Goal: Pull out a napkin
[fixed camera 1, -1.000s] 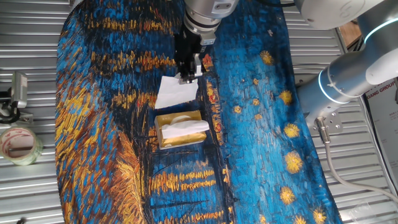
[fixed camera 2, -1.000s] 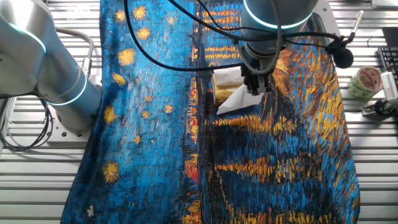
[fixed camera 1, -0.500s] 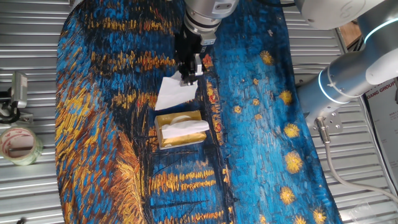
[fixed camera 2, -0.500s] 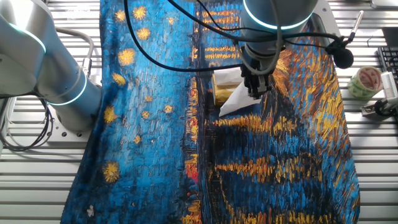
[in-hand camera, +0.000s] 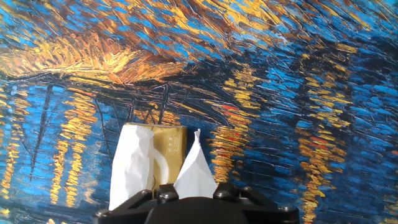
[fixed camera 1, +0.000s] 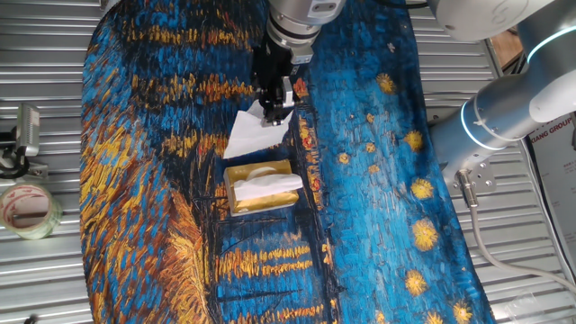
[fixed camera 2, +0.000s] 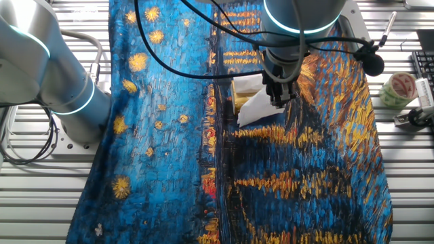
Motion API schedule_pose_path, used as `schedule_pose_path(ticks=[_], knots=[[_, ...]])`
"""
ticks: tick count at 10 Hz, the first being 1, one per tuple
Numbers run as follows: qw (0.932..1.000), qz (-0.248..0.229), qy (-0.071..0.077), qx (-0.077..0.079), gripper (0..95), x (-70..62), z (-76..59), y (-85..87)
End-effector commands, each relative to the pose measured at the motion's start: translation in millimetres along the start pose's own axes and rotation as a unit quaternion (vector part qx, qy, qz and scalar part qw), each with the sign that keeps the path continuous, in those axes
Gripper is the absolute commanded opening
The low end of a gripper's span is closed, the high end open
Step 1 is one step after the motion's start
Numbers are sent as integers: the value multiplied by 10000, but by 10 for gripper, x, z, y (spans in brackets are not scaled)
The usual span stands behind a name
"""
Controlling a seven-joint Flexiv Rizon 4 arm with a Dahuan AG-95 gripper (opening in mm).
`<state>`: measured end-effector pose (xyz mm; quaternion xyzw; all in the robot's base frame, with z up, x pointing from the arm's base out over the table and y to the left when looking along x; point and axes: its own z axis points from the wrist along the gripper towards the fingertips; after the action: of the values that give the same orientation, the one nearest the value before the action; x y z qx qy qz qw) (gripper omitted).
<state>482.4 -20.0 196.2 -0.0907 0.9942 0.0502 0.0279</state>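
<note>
Presently, hand view: the gripper's (in-hand camera: 196,208) dark housing filled the bottom edge, fingertips hidden; a white peak of the napkin (in-hand camera: 195,169) rose straight from it.
Gripper state: fingers pinched together on one corner of the napkin (fixed camera 1: 255,133), seen in both fixed views (fixed camera 2: 277,95).
Napkin position: free of the box, hanging from the gripper (fixed camera 1: 275,106), its lower edge sagging toward the cloth just beside the gold tissue box (fixed camera 1: 261,186); whether it touched the cloth could not be told.
Box: lay on the painted cloth (fixed camera 1: 162,162), another white tissue (fixed camera 1: 267,185) bunched in its top slot.
Cloth: blue and gold, draped over the slatted metal table (fixed camera 1: 45,99).
Far edge: a tape roll (fixed camera 1: 27,209) sat on the table, well apart from the box.
</note>
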Motion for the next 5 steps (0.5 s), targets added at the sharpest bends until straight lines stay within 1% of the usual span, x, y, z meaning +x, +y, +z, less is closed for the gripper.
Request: schedule_pose_path(ticks=[1, 3, 4, 5], knots=[[10000, -55, -2, -10, 570, -3, 0, 1], [10000, -53, -6, -35, 570, -3, 1, 1], [10000, -50, -9, -52, 760, -3, 1, 1], [10000, -46, -13, -63, 760, -3, 2, 0]])
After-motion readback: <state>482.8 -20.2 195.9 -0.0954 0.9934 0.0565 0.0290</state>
